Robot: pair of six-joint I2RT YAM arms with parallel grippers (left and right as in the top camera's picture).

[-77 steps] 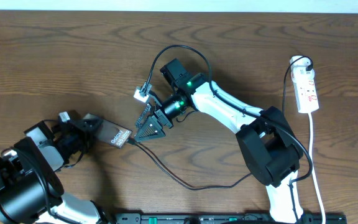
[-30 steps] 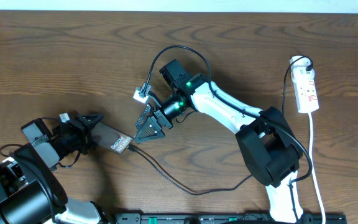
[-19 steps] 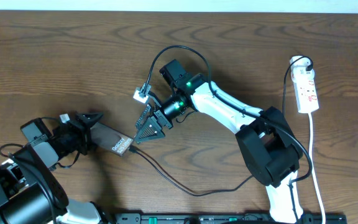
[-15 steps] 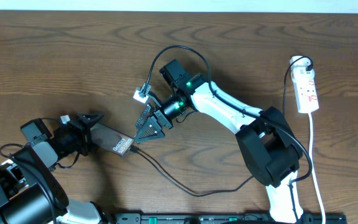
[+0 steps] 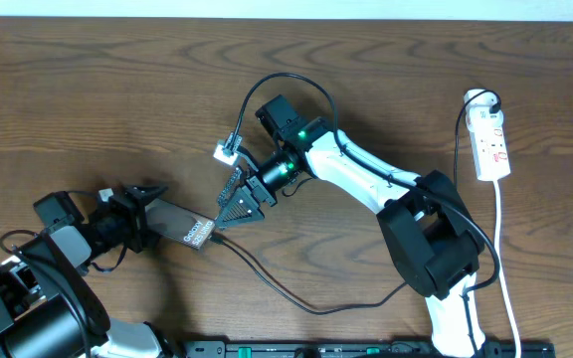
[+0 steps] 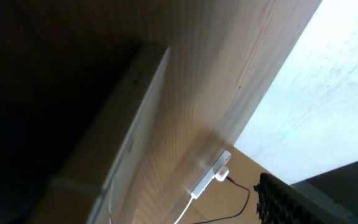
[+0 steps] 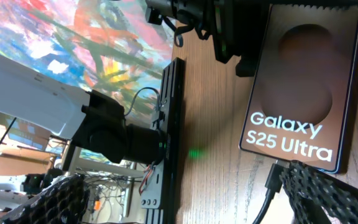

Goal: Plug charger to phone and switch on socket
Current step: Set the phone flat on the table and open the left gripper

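Observation:
The phone [image 5: 182, 226] lies flat at the lower left, pinkish-bronze back up with a white lettered label [image 7: 294, 138]. The charger [image 5: 296, 300] runs as a thin black cable from the phone's right end, and its plug tip [image 7: 278, 172] sits in that end. My left gripper [image 5: 150, 215] stands open around the phone's far end, fingers spread off its sides. My right gripper [image 5: 239, 206] is open just right of the phone, its meshed fingers [image 7: 328, 193] beside the plug tip with nothing between them. The white socket [image 5: 491, 144] lies at the far right with a black plug in it.
A small white connector [image 5: 228, 151] lies above the right gripper. The socket's white cord [image 5: 505, 268] runs down the right side. A black rail [image 5: 366, 349] lines the front edge. In the left wrist view the socket [image 6: 211, 177] shows far off.
My left gripper's jaws have spread apart and moved slightly toward the front, letting go of the phone, which lies flat. The right arm has not moved; the cable has shifted slightly toward the front.

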